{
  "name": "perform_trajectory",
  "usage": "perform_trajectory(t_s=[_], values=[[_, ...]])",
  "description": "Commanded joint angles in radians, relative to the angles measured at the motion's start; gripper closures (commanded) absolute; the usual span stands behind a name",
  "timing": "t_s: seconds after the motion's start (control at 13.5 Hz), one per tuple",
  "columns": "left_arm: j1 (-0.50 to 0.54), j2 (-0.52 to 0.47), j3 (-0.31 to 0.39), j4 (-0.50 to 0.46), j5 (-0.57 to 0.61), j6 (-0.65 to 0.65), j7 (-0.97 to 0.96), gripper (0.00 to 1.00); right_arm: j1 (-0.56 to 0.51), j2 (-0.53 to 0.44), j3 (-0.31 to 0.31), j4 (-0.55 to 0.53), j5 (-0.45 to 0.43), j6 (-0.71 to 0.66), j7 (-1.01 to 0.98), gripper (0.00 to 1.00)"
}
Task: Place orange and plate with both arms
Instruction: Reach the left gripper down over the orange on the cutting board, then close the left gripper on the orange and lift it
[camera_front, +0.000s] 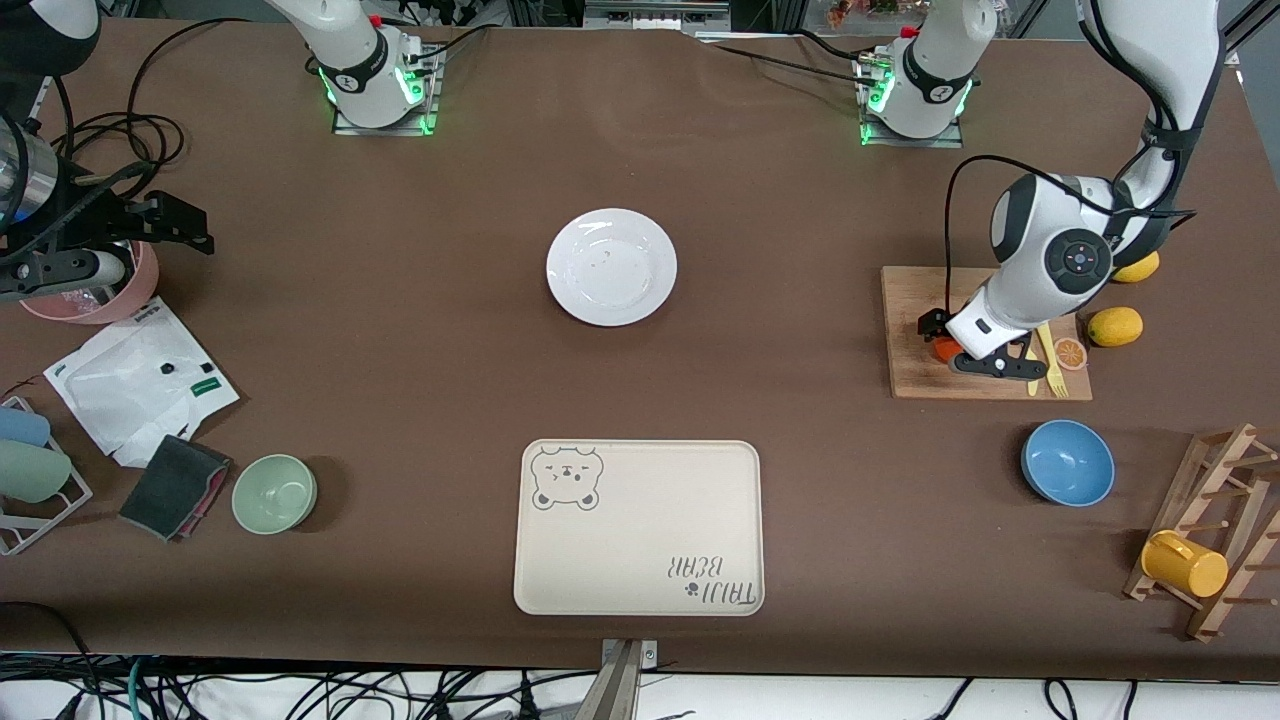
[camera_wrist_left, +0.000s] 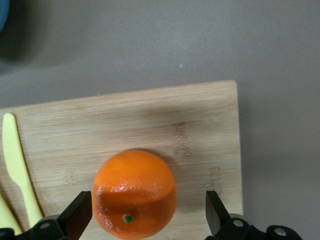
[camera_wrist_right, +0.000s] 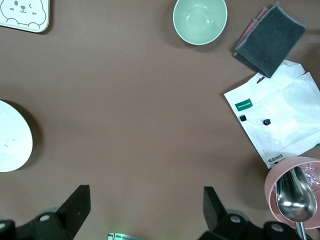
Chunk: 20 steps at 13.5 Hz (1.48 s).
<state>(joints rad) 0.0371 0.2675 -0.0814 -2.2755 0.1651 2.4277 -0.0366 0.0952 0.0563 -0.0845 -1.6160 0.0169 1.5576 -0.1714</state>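
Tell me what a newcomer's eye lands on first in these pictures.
First, the left pincer, open astride the orange on the wooden cutting board at the left arm's end of the table. Next, the white plate alone mid-table, with the cream bear tray nearer the front camera. The right pincer waits open above bare table at the right arm's end.

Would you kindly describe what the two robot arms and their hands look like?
Both arms are glossy white with black joint bands; green lights glow at their bases. The left arm has a round black joint cap and a black cable looping beside it. The left hand and the right hand have black, wedge-shaped fingers. The right arm's wrist is black, with a metal section.
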Motion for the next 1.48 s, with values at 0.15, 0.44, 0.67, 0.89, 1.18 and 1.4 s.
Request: perform_trajectory(t_s=[0.15, 0.44, 0.67, 0.89, 1.18, 1.4], values=[[0.021, 0.001, -0.006, -0.019, 0.056, 0.021, 0.017, 0.0, -0.002, -0.015, 0.006, -0.019, -0.015, 0.016, 0.003, 0.0], [0.063, 0.056, -0.008, -0.016, 0.056, 0.074, 0.041, 0.0, -0.002, -0.015, 0.006, -0.021, -0.014, 0.019, 0.003, 0.0], [0.083, 0.064, -0.012, -0.013, 0.054, 0.083, 0.061, 0.55, -0.002, -0.015, 0.006, -0.021, -0.015, 0.019, 0.003, 0.0], [0.078, 0.053, -0.018, -0.012, 0.054, 0.071, 0.06, 0.69, -0.002, -0.015, 0.006, -0.021, -0.015, 0.019, 0.003, 0.0], [0.075, -0.051, -0.159, 0.095, 0.033, -0.19, 0.017, 0.69, -0.002, -0.015, 0.006, -0.021, -0.015, 0.019, 0.003, 0.0], [0.067, -0.05, -0.297, 0.217, -0.099, -0.378, -0.13, 0.69, -0.002, -0.013, 0.006, -0.021, -0.015, 0.019, 0.003, 0.0]])
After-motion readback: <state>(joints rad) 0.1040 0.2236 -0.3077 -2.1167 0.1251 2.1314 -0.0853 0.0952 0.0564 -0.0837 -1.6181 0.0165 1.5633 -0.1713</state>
